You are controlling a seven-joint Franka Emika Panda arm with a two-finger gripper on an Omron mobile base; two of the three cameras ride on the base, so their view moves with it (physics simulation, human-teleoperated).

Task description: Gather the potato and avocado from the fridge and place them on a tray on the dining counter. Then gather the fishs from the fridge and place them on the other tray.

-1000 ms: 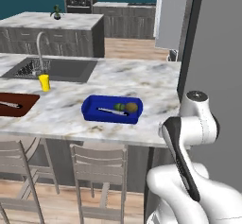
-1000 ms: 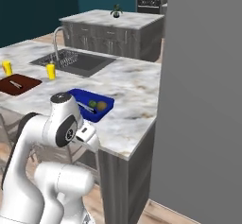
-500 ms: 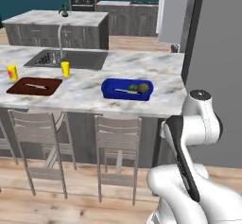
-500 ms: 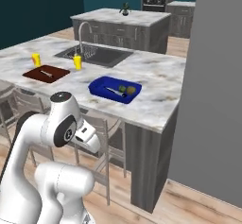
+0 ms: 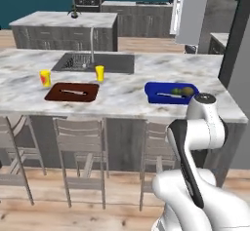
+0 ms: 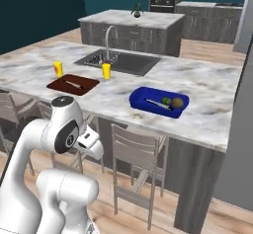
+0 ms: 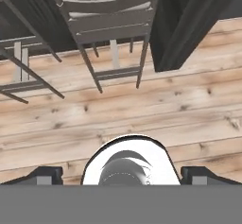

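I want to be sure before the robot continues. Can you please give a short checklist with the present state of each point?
1. Blue tray on the dining counter: ok.
2. Avocado and potato in the blue tray: ok.
3. Brown tray on the counter: ok.
4. Both fish in the brown tray: cannot tell; one thin thing lies there.
5. Hand open and empty: ok.

Two trays (image 5: 171,92) on dining counter (image 5: 122,91)
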